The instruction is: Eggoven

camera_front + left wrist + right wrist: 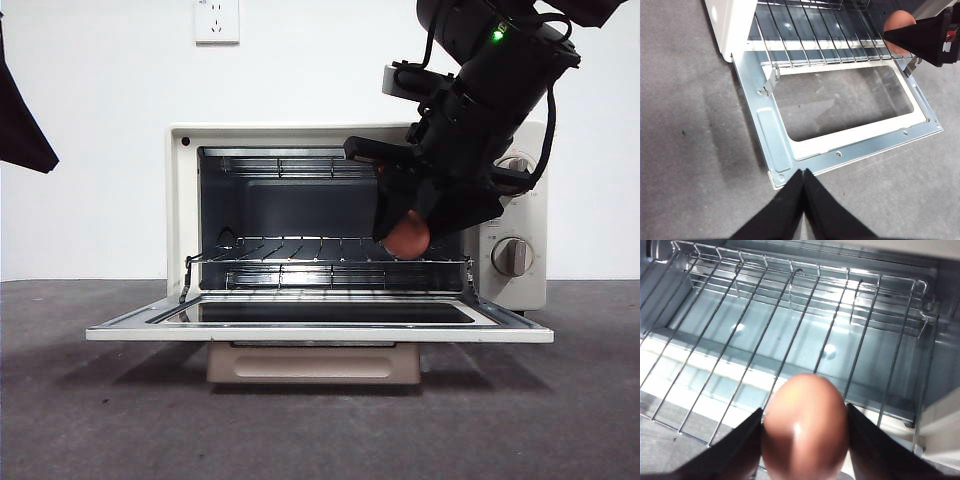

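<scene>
Two pincers show, and only one is at work. The right pincer (412, 232) reaches down into the mouth of the toaster oven (180, 200), its black jaws clamped on either side of the reddish-brown egg (805, 427). In the right wrist view the egg sits squarely between the jaws, with the wire rack (790, 330) spread out beyond it. From the front, the egg (408, 235) shows at the rack (300, 250), close to the opening's side nearest the two dials (512, 256); whether it touches the wires I cannot tell.

The oven stands toward the far edge of the dark grey tabletop (100, 400), cream-bodied, with its door (320, 325) folded down flat toward the near edge, the glass window facing up.

The left pincer (804, 177) hovers above the tabletop just off the front rim of the lowered door (790, 150), its jaws pressed together and holding nothing. From its view the other arm's jaw and the egg (897, 25) appear over the rack (815, 35).
</scene>
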